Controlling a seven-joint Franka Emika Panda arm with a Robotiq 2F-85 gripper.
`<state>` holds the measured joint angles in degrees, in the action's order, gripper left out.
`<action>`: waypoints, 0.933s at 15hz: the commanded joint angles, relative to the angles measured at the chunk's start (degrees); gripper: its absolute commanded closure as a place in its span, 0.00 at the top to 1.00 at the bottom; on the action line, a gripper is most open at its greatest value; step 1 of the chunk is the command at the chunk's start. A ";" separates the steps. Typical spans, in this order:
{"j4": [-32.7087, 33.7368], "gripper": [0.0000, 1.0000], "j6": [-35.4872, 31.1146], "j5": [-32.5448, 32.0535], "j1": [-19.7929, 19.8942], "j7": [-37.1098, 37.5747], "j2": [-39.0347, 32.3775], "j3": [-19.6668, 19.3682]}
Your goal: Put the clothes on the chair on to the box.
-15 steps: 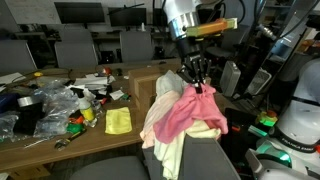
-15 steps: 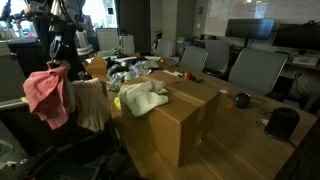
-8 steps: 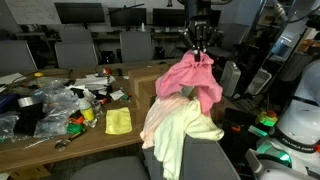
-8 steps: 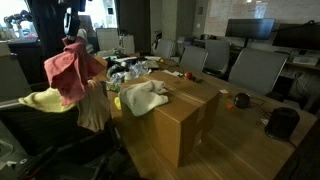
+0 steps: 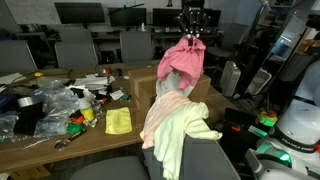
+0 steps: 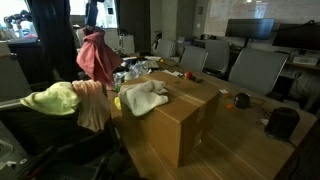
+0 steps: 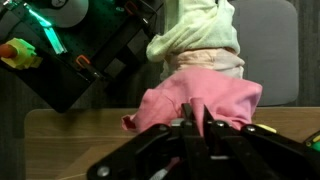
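A pink garment (image 5: 181, 62) hangs in the air, and my gripper (image 5: 190, 37) is shut on its top. In an exterior view the pink garment (image 6: 97, 58) dangles from the gripper (image 6: 93, 31) between the chair and the brown cardboard box (image 6: 180, 125). A white garment (image 6: 145, 97) lies on the box top. A pale yellow-green garment (image 5: 176, 125) is draped over the grey chair back (image 5: 205, 160). In the wrist view the gripper (image 7: 196, 108) pinches the pink garment (image 7: 228, 100), with the pale garment (image 7: 198, 38) and the chair (image 7: 270, 50) below.
A wooden table (image 5: 95, 140) holds clear plastic bags (image 5: 30, 108), clutter and a flat bright-yellow cloth (image 5: 118, 121). Grey office chairs (image 5: 75, 48) and monitors stand behind. A white machine with green lights (image 5: 298, 125) stands beside the chair. More chairs (image 6: 255, 70) stand past the box.
My gripper has risen with the pink garment, lifting it off the chair back and carrying it toward the box. The yellow-green garment stayed on the chair.
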<state>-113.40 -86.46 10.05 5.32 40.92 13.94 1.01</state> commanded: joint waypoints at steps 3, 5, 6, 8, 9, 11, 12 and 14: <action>11.76 0.06 6.85 1.96 1.88 1.71 -8.25 -4.16; 14.35 0.06 8.30 2.91 2.42 1.85 -10.24 -5.63; 15.37 0.06 8.73 3.36 2.61 2.04 -11.11 -6.25; 17.36 0.06 9.29 4.48 3.05 2.66 -12.68 -7.37; 18.27 0.06 9.20 5.21 3.23 3.13 -13.44 -7.82; 20.37 0.06 9.70 6.25 3.52 4.24 -15.02 -8.59; 21.44 0.06 10.06 6.82 3.64 4.60 -15.72 -8.97; 23.86 0.06 10.90 8.24 4.02 5.08 -17.17 -9.80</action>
<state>-95.80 -78.87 15.60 8.64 44.18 0.00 -7.76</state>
